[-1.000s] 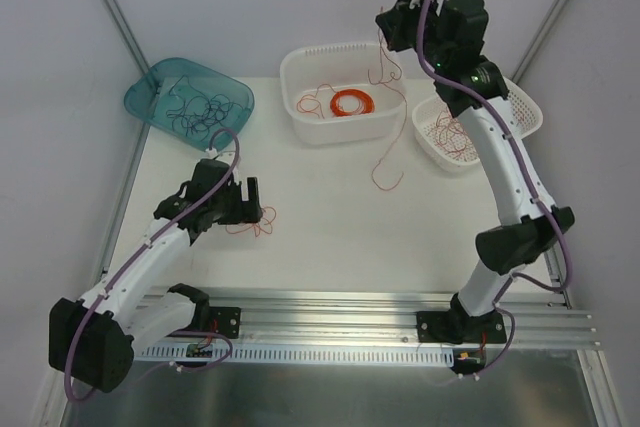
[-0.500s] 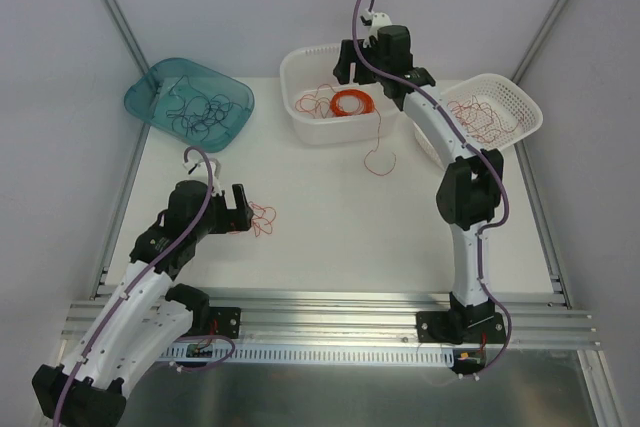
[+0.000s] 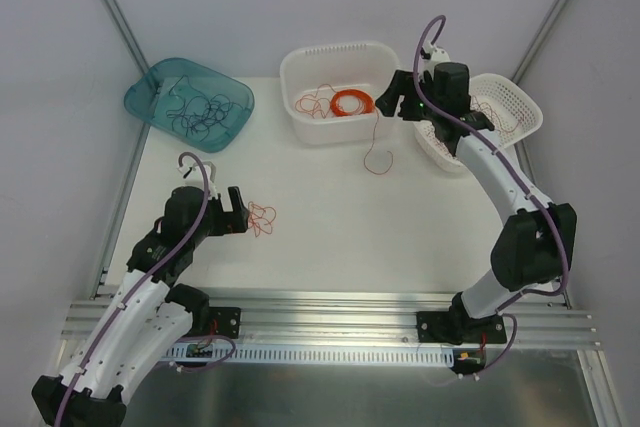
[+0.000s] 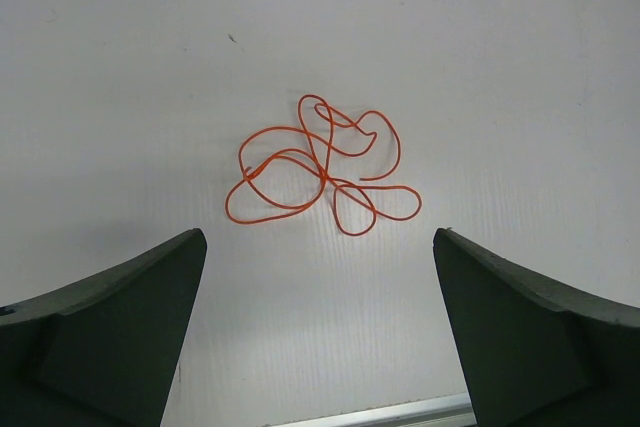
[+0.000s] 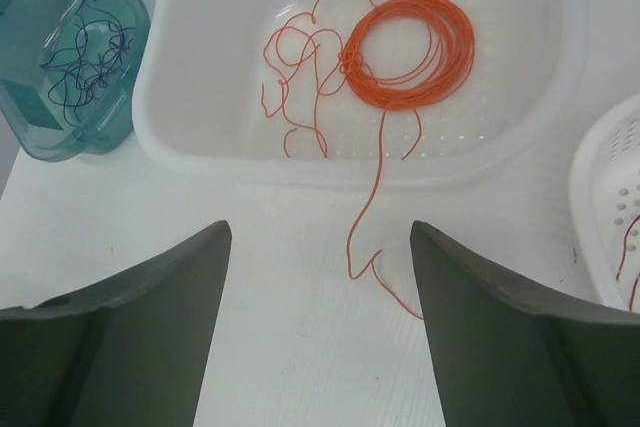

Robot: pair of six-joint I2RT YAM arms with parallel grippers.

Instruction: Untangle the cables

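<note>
A small tangle of orange-red cable [image 4: 320, 167] [image 3: 262, 217] lies on the white table just ahead of my left gripper [image 4: 320, 322] [image 3: 238, 209], which is open and holds nothing. Another thin red cable [image 5: 372, 197] [image 3: 375, 147] hangs over the front wall of the middle white basket [image 3: 300, 130] [image 5: 200, 152] and trails onto the table. My right gripper [image 5: 320, 322] [image 3: 392, 102] hovers open above its loose end, holding nothing. Inside that basket lie loose red strands [image 5: 295, 77] and a wound orange coil [image 5: 410, 52] [image 3: 351, 102].
A teal bin [image 3: 147, 97] [image 5: 110, 122] at the back left holds black cables [image 3: 198, 112] [image 5: 85, 62]. A second white basket [image 3: 525, 112] [image 5: 605, 197] at the right holds dark red cables [image 3: 490, 117]. An aluminium rail [image 3: 340, 309] runs along the table's near edge.
My right gripper has opened and let the red cable go; its arm has swung down and right from above the middle basket. The left arm has drawn back slightly from the tangle.
</note>
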